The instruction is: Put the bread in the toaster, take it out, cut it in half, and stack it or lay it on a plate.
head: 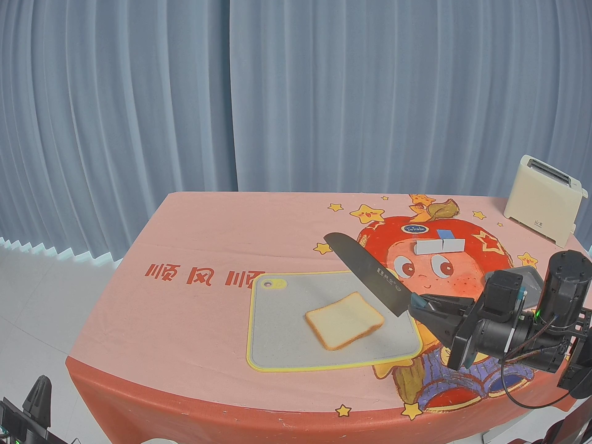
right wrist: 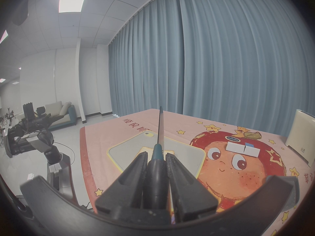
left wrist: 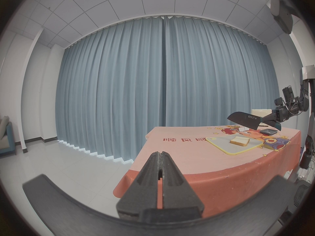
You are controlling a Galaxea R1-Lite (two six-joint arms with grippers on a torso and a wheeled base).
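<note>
A whole slice of bread [head: 344,320] lies flat on the grey, yellow-rimmed cutting board [head: 277,340]. My right gripper [head: 424,306] is shut on the handle of a dark knife [head: 370,271]. The blade slants up and away over the board's far right part, above the bread and clear of it. In the right wrist view the gripper [right wrist: 156,157] holds the knife [right wrist: 160,125] edge-on over the cutting board [right wrist: 128,148], and it hides most of the bread. The cream toaster [head: 546,198] stands at the table's far right corner. My left gripper [left wrist: 160,156] is shut, low and left of the table.
A white and blue block [head: 439,245] lies on the tablecloth beyond the board. A dark grey dish [head: 531,277] sits behind my right arm near the toaster. The pink tablecloth [head: 203,242] is bare to the left of the board.
</note>
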